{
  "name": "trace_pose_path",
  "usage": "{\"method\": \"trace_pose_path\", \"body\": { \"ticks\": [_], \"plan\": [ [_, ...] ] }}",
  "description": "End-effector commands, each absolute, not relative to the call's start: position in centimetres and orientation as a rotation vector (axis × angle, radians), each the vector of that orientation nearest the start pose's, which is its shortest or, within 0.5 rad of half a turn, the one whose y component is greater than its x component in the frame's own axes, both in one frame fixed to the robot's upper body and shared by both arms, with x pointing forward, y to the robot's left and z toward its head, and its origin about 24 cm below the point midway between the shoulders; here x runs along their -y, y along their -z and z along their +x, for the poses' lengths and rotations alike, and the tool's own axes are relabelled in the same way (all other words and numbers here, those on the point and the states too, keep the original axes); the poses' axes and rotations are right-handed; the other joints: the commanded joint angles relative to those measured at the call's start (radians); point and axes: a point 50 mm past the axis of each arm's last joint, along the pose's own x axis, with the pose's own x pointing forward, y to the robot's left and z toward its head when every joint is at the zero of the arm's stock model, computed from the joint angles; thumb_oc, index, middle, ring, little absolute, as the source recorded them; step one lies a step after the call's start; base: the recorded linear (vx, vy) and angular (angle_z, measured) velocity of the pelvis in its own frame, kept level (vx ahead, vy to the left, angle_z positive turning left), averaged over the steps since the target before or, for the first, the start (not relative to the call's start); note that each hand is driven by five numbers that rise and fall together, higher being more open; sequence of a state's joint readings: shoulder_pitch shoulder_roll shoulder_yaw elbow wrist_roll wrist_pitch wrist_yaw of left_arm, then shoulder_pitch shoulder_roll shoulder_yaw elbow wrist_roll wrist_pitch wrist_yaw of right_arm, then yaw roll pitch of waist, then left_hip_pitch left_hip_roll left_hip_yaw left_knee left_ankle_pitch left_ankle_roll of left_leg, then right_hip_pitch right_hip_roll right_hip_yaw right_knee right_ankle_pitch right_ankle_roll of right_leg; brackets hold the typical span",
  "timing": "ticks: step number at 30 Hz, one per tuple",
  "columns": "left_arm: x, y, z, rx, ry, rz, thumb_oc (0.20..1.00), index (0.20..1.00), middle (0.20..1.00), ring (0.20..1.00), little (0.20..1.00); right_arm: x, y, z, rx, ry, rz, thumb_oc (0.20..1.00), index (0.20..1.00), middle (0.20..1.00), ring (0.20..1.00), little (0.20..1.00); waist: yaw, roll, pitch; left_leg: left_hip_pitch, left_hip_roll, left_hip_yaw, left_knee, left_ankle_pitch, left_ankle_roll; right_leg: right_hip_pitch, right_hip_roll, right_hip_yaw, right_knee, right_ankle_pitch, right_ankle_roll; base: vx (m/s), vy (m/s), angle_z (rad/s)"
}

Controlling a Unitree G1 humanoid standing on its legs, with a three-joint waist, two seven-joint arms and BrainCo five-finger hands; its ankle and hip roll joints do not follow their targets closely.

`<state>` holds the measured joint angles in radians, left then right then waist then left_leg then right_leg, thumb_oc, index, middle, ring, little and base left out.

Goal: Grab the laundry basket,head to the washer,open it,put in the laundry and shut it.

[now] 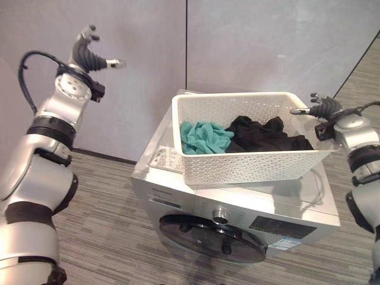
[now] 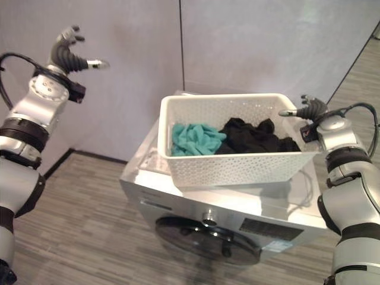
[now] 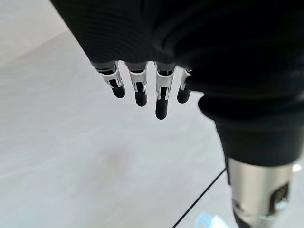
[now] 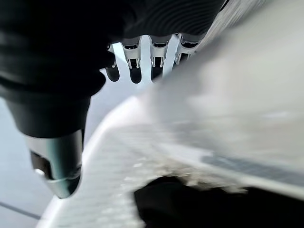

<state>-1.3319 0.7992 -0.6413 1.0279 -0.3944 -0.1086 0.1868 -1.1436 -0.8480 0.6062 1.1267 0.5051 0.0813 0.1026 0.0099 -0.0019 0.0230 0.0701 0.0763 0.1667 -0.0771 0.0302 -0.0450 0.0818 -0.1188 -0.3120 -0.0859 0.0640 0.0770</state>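
1. Looking down, I see the white perforated laundry basket (image 1: 249, 157) sitting on top of the silver front-loading washer (image 1: 178, 196), its long axis running from nine o'clock to three o'clock across the lid.
2. Inside it, a teal garment (image 1: 205, 136) lies toward the nine o'clock end and a heap of black clothes (image 1: 267, 135) toward three o'clock.
3. My right hand (image 1: 323, 108) hovers just beside the basket's three o'clock end, level with the rim; its fingers are loosely spread and hold nothing, and I cannot tell whether a fingertip touches the rim.
4. My left hand (image 1: 89, 54) is raised well apart from the basket, out at about ten o'clock against the grey wall panel (image 1: 249, 41), fingers relaxed and empty.
5. The washer's round dark door (image 1: 211, 237) faces six o'clock, below the basket and shut.
6. I judge the door comes next. It lies down toward six o'clock from both hands. My right hand is the nearer one, while my left has far more distance to cover.
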Motion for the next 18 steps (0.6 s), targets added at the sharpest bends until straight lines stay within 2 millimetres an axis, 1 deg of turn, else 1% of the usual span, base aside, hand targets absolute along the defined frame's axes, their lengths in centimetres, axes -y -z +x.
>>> {"method": "trace_pose_path", "body": {
  "ticks": [1, 3, 4, 7, 9, 10, 11, 12, 13, 14, 15, 16, 17, 18],
  "plan": [
    [-28.7, -35.4, 38.0, 0.499, -0.455, 0.595, 1.000, 1.000, 1.000, 1.000, 1.000, 35.0, -28.6, 37.1, 0.053, 0.372, -0.487, 1.000, 1.000, 1.000, 1.000, 1.000, 0.035, 0.003, -0.009, 0.004, 0.048, -0.023, -0.004, 0.001, -0.065, 0.067, -0.058, -0.037, 0.069, -0.092, 0.096, 0.03, -0.011, 0.03],
    [-30.2, -36.6, 37.1, 0.505, -0.519, 0.582, 1.000, 1.000, 1.000, 1.000, 1.000, 36.5, -29.8, 36.0, 0.076, 0.429, -0.457, 1.000, 1.000, 1.000, 1.000, 1.000, 0.039, 0.003, -0.016, 0.007, 0.048, -0.025, -0.005, 0.000, -0.067, 0.073, -0.055, -0.040, 0.064, -0.093, 0.095, 0.01, -0.005, 0.02],
    [-30.2, -36.6, 37.1, 0.505, -0.519, 0.582, 1.000, 1.000, 1.000, 1.000, 1.000, 36.5, -29.8, 36.0, 0.076, 0.429, -0.457, 1.000, 1.000, 1.000, 1.000, 1.000, 0.039, 0.003, -0.016, 0.008, 0.048, -0.026, -0.005, 0.000, -0.067, 0.073, -0.055, -0.040, 0.064, -0.093, 0.095, 0.00, 0.000, 0.00],
    [-32.9, -37.2, 35.7, 0.506, -0.609, 0.544, 1.000, 1.000, 1.000, 1.000, 1.000, 38.3, -31.2, 34.5, 0.134, 0.496, -0.411, 1.000, 1.000, 1.000, 1.000, 1.000, 0.037, 0.004, -0.021, 0.010, 0.049, -0.027, -0.006, 0.000, -0.069, 0.077, -0.053, -0.043, 0.063, -0.095, 0.095, 0.00, 0.000, 0.00],
    [-34.7, -37.2, 34.6, 0.493, -0.671, 0.536, 1.000, 1.000, 1.000, 1.000, 1.000, 39.4, -31.9, 33.4, 0.178, 0.533, -0.374, 1.000, 1.000, 1.000, 1.000, 1.000, 0.033, 0.006, -0.023, 0.012, 0.049, -0.024, -0.007, -0.001, -0.070, 0.078, -0.051, -0.043, 0.061, -0.096, 0.096, 0.00, 0.000, 0.00],
    [-36.0, -37.0, 33.8, 0.481, -0.705, 0.537, 1.000, 1.000, 1.000, 1.000, 1.000, 40.3, -32.3, 32.4, 0.210, 0.565, -0.351, 1.000, 1.000, 1.000, 1.000, 1.000, 0.031, 0.007, -0.024, 0.015, 0.050, -0.023, -0.007, -0.002, -0.071, 0.079, -0.051, -0.043, 0.060, -0.096, 0.096, 0.04, 0.000, 0.00],
    [-38.4, -36.3, 32.2, 0.451, -0.770, 0.547, 1.000, 1.000, 1.000, 1.000, 1.000, 42.0, -32.7, 30.6, 0.251, 0.629, -0.324, 1.000, 1.000, 1.000, 1.000, 1.000, 0.026, 0.009, -0.022, 0.016, 0.050, -0.021, -0.008, -0.004, -0.071, 0.079, -0.051, -0.043, 0.058, -0.095, 0.097, 0.03, 0.001, 0.00],
    [-38.4, -36.2, 32.2, 0.450, -0.769, 0.549, 1.000, 1.000, 1.000, 1.000, 1.000, 42.1, -32.5, 30.6, 0.249, 0.629, -0.324, 1.000, 1.000, 1.000, 1.000, 1.000, 0.026, 0.008, -0.024, 0.017, 0.050, -0.021, -0.008, -0.004, -0.071, 0.080, -0.050, -0.043, 0.057, -0.095, 0.097, 0.03, 0.005, -0.01],
    [-39.4, -35.4, 31.6, 0.429, -0.788, 0.562, 1.000, 1.000, 1.000, 1.000, 1.000, 42.8, -32.5, 29.7, 0.270, 0.651, -0.320, 1.000, 1.000, 1.000, 1.000, 1.000, 0.022, 0.010, -0.024, 0.017, 0.049, -0.020, -0.008, -0.005, -0.071, 0.080, -0.050, -0.041, 0.056, -0.096, 0.096, 0.00, 0.000, 0.00],
    [-41.9, -33.9, 29.6, 0.376, -0.842, 0.581, 1.000, 1.000, 1.000, 1.000, 1.000, 44.4, -32.3, 27.6, 0.286, 0.708, -0.333, 1.000, 1.000, 1.000, 1.000, 1.000, 0.015, 0.013, -0.020, 0.018, 0.050, -0.016, -0.009, -0.006, -0.072, 0.080, -0.049, -0.039, 0.053, -0.096, 0.097, 0.00, 0.000, 0.00],
    [-41.9, -33.6, 29.6, 0.372, -0.840, 0.582, 1.000, 1.000, 1.000, 1.000, 1.000, 44.5, -32.0, 27.5, 0.282, 0.708, -0.335, 1.000, 1.000, 1.000, 1.000, 1.000, 0.016, 0.013, -0.023, 0.018, 0.050, -0.016, -0.009, -0.006, -0.072, 0.080, -0.049, -0.040, 0.053, -0.096, 0.097, 0.00, 0.000, 0.00],
    [-43.0, -32.4, 28.6, 0.336, -0.858, 0.603, 1.000, 1.000, 1.000, 1.000, 1.000, 45.3, -31.2, 26.4, 0.271, 0.734, -0.351, 1.000, 1.000, 1.000, 1.000, 1.000, 0.012, 0.014, -0.023, 0.018, 0.051, -0.013, -0.010, -0.007, -0.072, 0.080, -0.049, -0.039, 0.050, -0.096, 0.097, 0.00, 0.000, 0.00],
    [-44.3, -30.6, 27.5, 0.280, -0.877, 0.618, 1.000, 1.000, 1.000, 1.000, 1.000, 46.4, -29.8, 25.0, 0.247, 0.772, -0.358, 1.000, 1.000, 1.000, 1.000, 1.000, 0.005, 0.016, -0.022, 0.018, 0.052, -0.010, -0.010, -0.008, -0.072, 0.079, -0.049, -0.037, 0.048, -0.095, 0.097, 0.03, -0.004, 0.00],
    [-45.9, -27.8, 25.6, 0.210, -0.900, 0.614, 1.000, 1.000, 1.000, 1.000, 1.000, 47.4, -27.3, 23.3, 0.205, 0.796, -0.373, 1.000, 1.000, 1.000, 1.000, 1.000, -0.001, 0.012, -0.017, 0.017, 0.054, -0.007, -0.010, -0.011, -0.072, 0.078, -0.049, -0.034, 0.045, -0.096, 0.097, 0.03, -0.011, -0.02]
  ]
}}
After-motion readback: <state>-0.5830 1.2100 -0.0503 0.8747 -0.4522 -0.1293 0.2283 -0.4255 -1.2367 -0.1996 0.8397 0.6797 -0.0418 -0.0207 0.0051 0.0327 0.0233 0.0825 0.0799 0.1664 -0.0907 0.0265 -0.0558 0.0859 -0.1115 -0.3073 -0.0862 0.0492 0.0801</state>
